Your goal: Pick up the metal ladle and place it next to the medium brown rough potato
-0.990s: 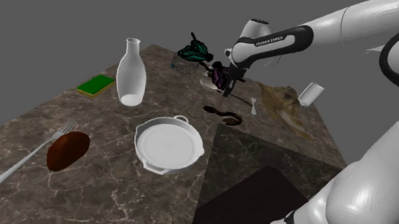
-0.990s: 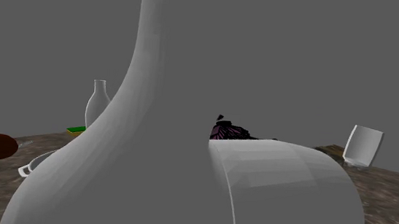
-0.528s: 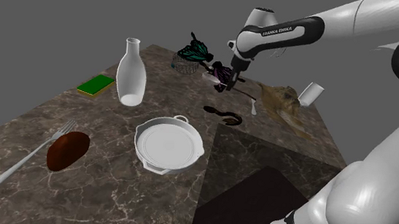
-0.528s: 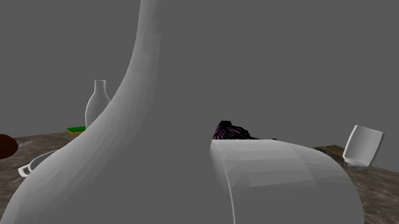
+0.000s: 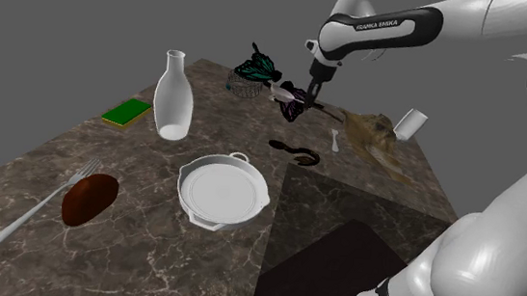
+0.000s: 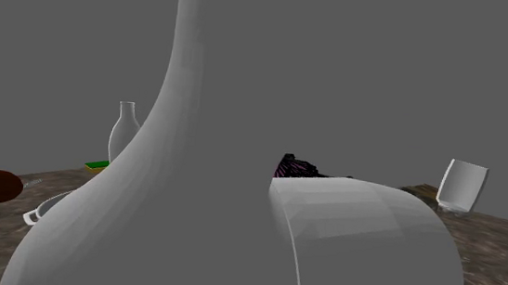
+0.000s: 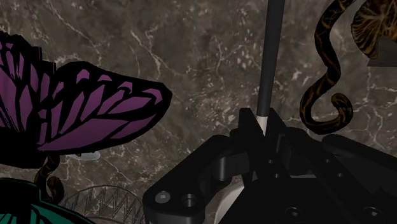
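The gripper (image 5: 311, 88), its fingers pinching the grey ladle (image 7: 268, 63) by its handle, had risen above the marbled table (image 5: 137, 253), so the carry toward the far-off brown potato (image 5: 89, 199) could begin.

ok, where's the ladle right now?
The ladle is clasped in the pincer above the table's far side in the shoulder view, beside the purple butterfly.

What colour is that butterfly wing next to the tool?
Purple with black veins and edging; the butterfly wing shows best in the wrist view.
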